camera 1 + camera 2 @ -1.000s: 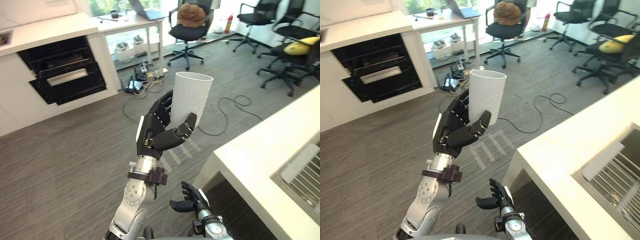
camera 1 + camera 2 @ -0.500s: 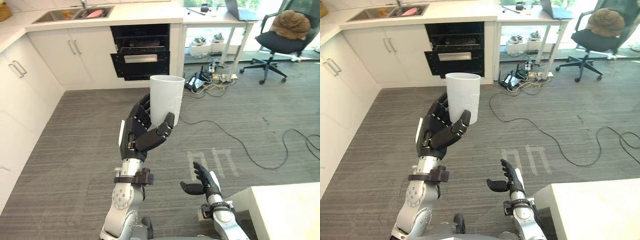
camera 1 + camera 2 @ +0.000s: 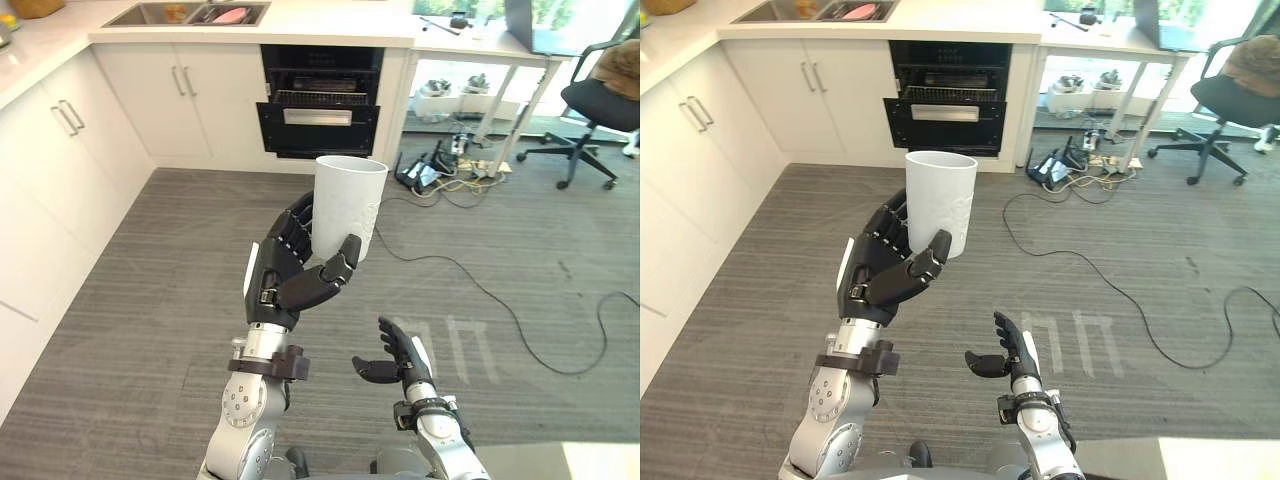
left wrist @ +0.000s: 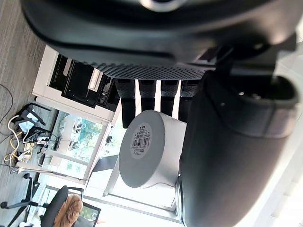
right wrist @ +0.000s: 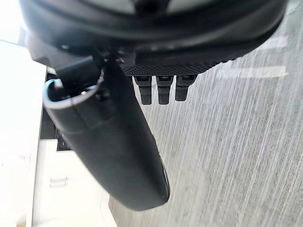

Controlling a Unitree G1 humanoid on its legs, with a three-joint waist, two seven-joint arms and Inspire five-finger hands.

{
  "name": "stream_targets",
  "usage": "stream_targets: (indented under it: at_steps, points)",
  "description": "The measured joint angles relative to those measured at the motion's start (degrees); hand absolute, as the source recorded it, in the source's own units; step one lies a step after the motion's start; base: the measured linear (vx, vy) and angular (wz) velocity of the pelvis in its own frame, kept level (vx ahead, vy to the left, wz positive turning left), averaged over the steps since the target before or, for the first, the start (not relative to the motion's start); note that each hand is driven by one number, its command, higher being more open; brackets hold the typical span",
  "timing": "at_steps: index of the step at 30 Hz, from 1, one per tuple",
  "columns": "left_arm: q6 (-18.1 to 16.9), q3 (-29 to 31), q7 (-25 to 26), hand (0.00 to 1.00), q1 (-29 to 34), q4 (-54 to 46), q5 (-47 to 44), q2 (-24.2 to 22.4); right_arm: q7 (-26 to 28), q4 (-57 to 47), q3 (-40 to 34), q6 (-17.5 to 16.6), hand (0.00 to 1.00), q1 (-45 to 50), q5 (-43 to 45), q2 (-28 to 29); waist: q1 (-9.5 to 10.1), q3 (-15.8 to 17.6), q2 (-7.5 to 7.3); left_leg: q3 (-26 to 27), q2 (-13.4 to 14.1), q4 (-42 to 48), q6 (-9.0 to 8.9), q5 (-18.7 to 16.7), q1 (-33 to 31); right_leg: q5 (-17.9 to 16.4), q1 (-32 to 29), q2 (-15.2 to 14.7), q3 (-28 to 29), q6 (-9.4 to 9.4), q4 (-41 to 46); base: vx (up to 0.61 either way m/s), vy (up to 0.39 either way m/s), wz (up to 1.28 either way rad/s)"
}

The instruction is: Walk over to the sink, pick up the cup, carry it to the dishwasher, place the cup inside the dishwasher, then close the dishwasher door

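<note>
Far left: white cabinets (image 3: pixel 50 170) under a pale table (image 3: pixel 330 22), with a sink (image 3: pixel 185 13) sunk in its top and something pink in the basin. Lower, toward the middle: left robot hand (image 3: pixel 283 272) up over the grey floor (image 3: pixel 150 290), fingers curled behind a white cup (image 3: pixel 348 200), thumb pressed across its front, clamped firmly. Cup upright, mouth upward, in the air, well apart from the sink. Seen from the left wrist: a barcode label (image 4: pixel 142 137) on the cup's base. Beyond the cup: black dishwasher (image 3: pixel 318 112) built in beneath the table, front partly open, a rack showing. Right of the cup and lower: right robot hand (image 3: pixel 398 358), fingers loosely spread, thumb out, holding nothing. Farther right: a desk (image 3: pixel 480 35) with a tangle of cables (image 3: pixel 445 175) at its foot, then an office chair (image 3: pixel 605 95).
</note>
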Motion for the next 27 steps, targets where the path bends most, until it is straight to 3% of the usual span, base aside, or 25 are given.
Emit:
stream_targets:
  at_steps: [2, 6, 12, 13, 20, 23, 27]
  points:
    - [0.01, -1.18, -0.08, 0.3, 0.6, 0.0, -0.01, 0.0, 0.09, 0.06, -0.03, 0.12, 0.9, 0.59, 0.03, -0.62, 0.85, -0.65, 1.18, -0.78, 1.43, -1.39, -1.05, 0.44, 0.72, 1.0, 2.06, 1.45, -1.24, -1.12, -3.04, 0.17, -0.139, 0.16]
    - [0.01, -1.45, -0.6, 0.3, 0.91, -0.01, -0.03, 0.07, 0.09, 0.05, -0.27, 0.11, 0.9, 0.83, 0.06, -1.19, 1.0, -0.79, 1.22, -1.1, 2.64, -4.88, -2.51, 1.39, 3.17, 2.58, 4.95, 2.92, -1.76, -2.0, -7.15, 0.09, -0.082, -0.01]
    - [0.04, -0.96, -0.54, 0.3, 2.52, -0.01, -0.08, 0.18, 0.1, 0.06, -2.37, 0.11, 0.9, 2.21, 0.2, -2.08, 1.0, -1.24, 1.2, -1.19, 2.61, -7.48, -2.52, 2.39, 4.59, 4.78, 7.19, 3.12, -1.91, -1.92, -11.47, 0.02, -0.007, 0.0]
    - [0.13, 2.56, -0.43, 0.3, 4.79, 0.15, -0.09, 1.1, 0.5, 5.2, -2.51, 0.11, 0.9, 4.29, 1.74, -0.92, 0.8, -4.01, 0.25, -2.8, 1.81, -18.68, -2.02, 10.84, 7.21, 10.17, 8.69, 3.53, -3.21, -1.81, -18.29, 0.0, 0.0, 0.0]
    - [0.04, 3.37, -0.42, 0.3, 4.04, 2.74, -0.09, 0.77, 0.58, 5.22, -2.52, 0.1, 0.9, 4.56, 2.26, -0.89, 0.77, -4.12, 0.39, -1.37, 2.36, -16.86, -2.29, 10.01, 6.95, 10.91, 8.91, 3.94, -1.95, -1.98, -19.32, 0.0, -0.001, -0.1]
    - [0.39, 3.41, -0.42, 0.3, 2.71, 6.46, -0.09, 0.32, 0.51, 5.39, -2.95, 0.11, 0.9, 5.54, 3.87, -0.9, -0.5, -4.04, 0.41, -2.73, 2.66, -15.7, -2.36, 9.93, 5.55, 11.73, 9.52, 4.01, -3.77, -2.2, -21.16, -0.02, -0.024, 0.2]
    - [1.85, 3.76, -0.39, 0.3, 2.06, 11.14, -0.1, -1.22, 0.47, 7.75, -3.29, 0.38, 0.9, 6.13, 6.89, -0.91, -0.47, -3.6, 0.58, -4.11, 3.55, -13.23, -3.28, 9.04, 4.61, 11.64, 10.71, 4.71, -5.82, -2.69, -22.25, -0.03, -0.043, 0.2]
